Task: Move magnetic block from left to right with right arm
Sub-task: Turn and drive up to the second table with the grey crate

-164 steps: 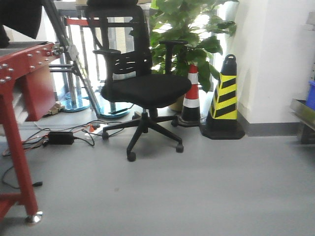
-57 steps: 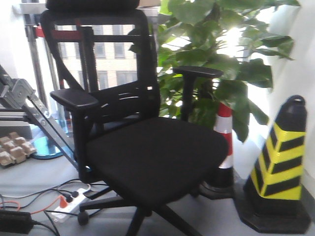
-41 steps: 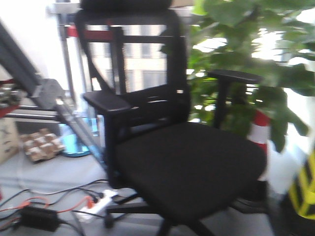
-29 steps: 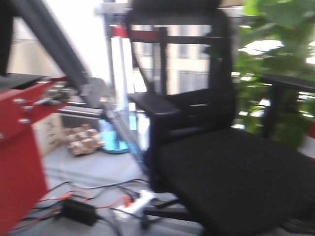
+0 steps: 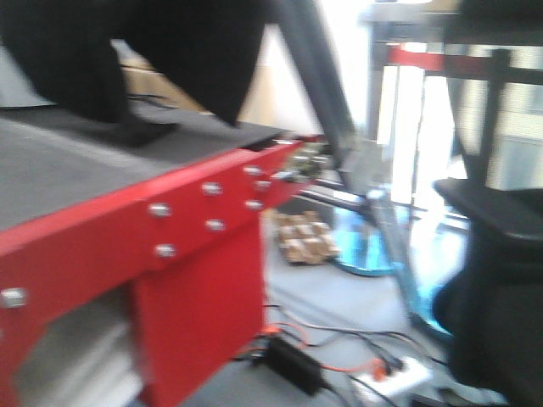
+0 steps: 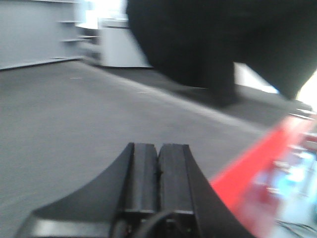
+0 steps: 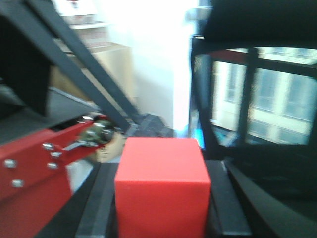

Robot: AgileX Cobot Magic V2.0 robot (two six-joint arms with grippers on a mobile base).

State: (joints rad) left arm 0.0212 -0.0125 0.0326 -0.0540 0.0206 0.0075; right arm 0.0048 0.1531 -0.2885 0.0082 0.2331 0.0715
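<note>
Right end effector (image 7: 161, 167) gripped the red magnetic block (image 7: 161, 193) between its fingers, the red worktop frame (image 7: 29, 166) off to one side. Left end effector (image 6: 158, 148) was closed, empty, over the grey worktop (image 6: 59, 124).

Left gripper (image 6: 158, 171) sat low over table (image 6: 64, 124), jaws pressed together, nothing between. Right gripper (image 7: 161, 213) hung just off table's red corner, jaws clamped on magnetic block (image 7: 161, 181).
</note>
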